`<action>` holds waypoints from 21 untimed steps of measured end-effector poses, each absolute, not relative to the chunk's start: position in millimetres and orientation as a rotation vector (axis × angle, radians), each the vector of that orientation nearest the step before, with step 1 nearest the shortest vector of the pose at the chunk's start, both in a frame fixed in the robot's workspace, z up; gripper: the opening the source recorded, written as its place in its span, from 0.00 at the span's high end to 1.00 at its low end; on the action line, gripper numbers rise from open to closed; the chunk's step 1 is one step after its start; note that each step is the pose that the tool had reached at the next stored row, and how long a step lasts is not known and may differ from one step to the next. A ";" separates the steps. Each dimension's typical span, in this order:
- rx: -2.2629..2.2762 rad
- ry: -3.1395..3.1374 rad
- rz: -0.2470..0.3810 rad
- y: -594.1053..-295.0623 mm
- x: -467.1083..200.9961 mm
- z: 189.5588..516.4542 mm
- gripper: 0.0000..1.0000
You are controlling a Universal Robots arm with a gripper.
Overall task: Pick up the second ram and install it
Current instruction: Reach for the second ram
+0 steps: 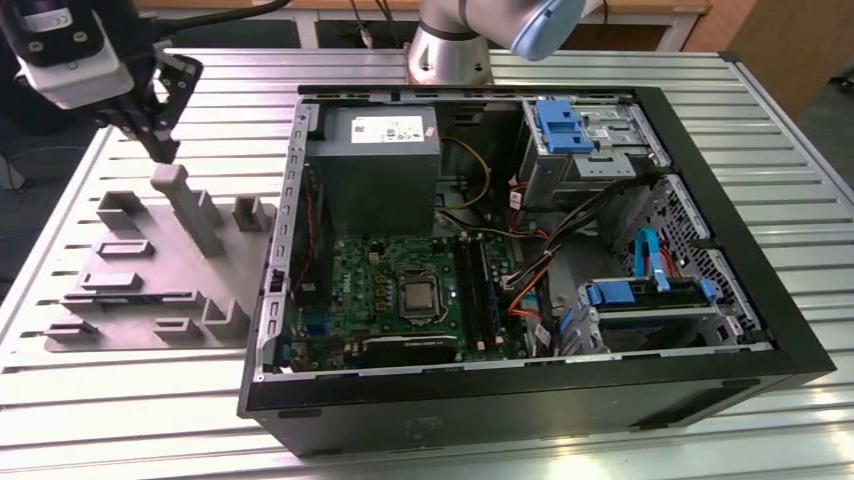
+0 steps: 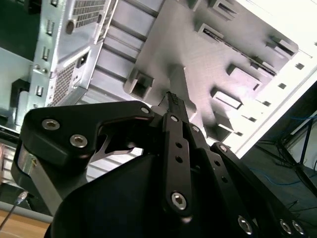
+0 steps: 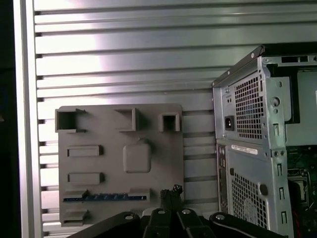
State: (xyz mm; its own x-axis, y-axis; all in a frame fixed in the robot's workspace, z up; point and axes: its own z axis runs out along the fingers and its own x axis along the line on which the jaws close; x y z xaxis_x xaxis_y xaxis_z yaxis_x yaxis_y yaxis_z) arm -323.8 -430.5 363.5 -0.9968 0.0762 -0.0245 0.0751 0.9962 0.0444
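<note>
The hand (image 1: 162, 135) hangs above the gray tray (image 1: 160, 270), fingers closed together and holding nothing. Judged step: approach, before pick-up. The second ram (image 3: 104, 198), a thin flat blue stick, sits untouched in a long slot of the tray. A grasp calls for parted fingers astride its narrow edge. The tray is matte and blocky. Beside it stands the open computer case (image 1: 534, 400) on the ribbed metal surface (image 1: 134, 420).
</note>
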 end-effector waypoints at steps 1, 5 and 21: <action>0.118 3.112 0.068 -431.3 -326.3 362.7 0.89; 0.118 3.113 0.068 -435.2 -335.6 359.5 0.89; 0.118 3.113 0.068 -454.5 -364.9 345.2 0.89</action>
State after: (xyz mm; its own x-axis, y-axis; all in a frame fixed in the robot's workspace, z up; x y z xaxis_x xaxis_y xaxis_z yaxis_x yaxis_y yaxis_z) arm -364.9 -454.5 345.2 -0.9968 0.0762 -0.0245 0.0751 0.9962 0.0443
